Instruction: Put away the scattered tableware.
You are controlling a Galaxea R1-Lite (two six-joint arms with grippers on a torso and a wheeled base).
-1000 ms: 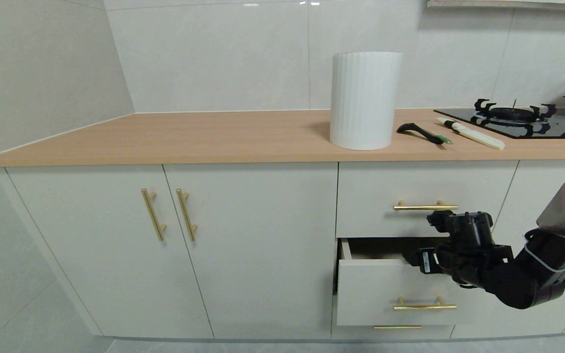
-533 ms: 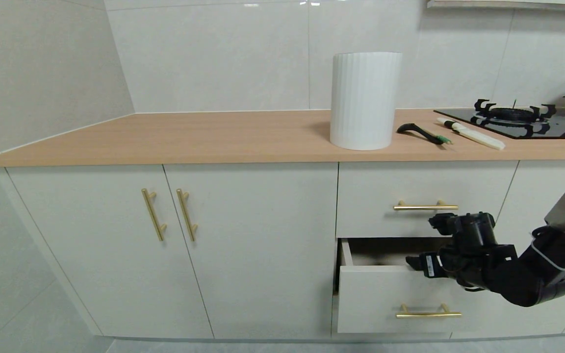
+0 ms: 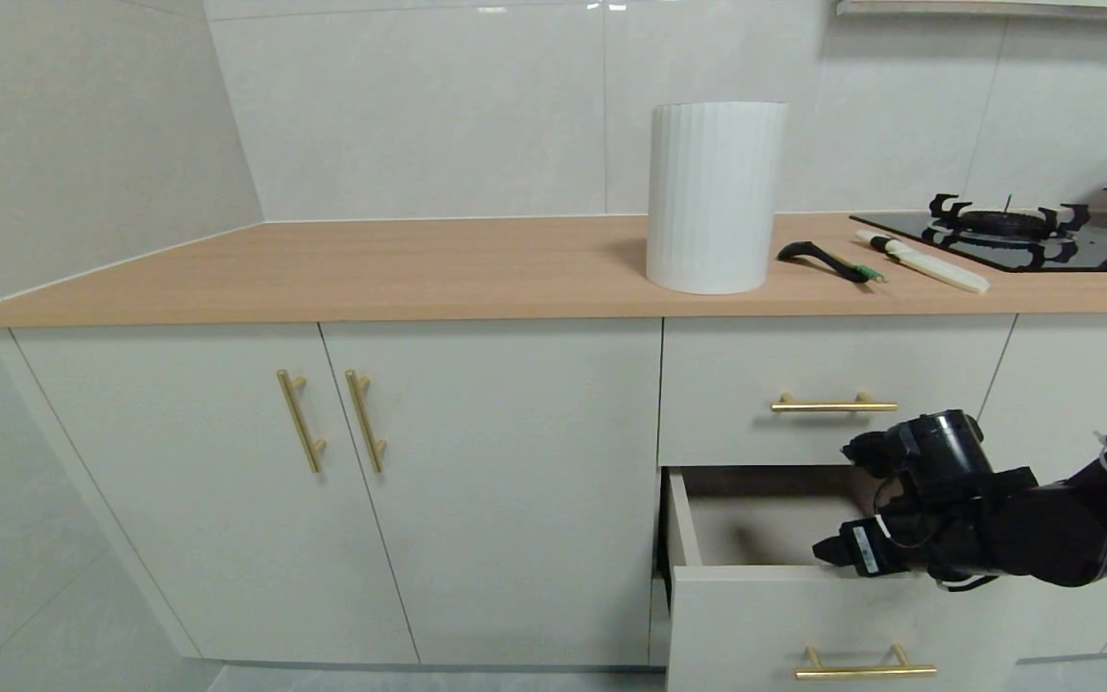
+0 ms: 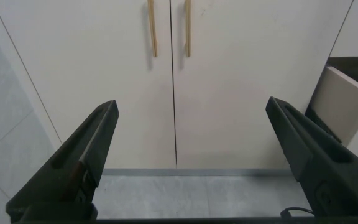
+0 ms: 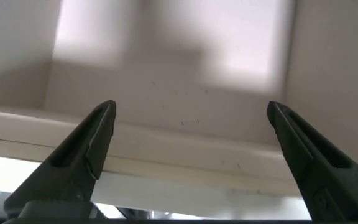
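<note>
White brass-handled drawer [image 3: 755, 625] part-open; black right gripper [image 5: 189, 107] spread wide, empty, above its front edge. Risk: fingers snagging that edge.

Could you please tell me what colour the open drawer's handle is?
The handle is gold, clearest in the head view.

The counter [image 3: 419, 269] looks like matt light wood, the wall tiles [image 3: 419, 115] glossy, the doors [image 3: 496, 481] and drawer [image 3: 765, 615] smooth matt white with brass-coloured metal handles [image 3: 834, 406], the canister [image 3: 715, 192] ribbed matt white, the hob [image 3: 1044, 252] glossy black glass.
</note>
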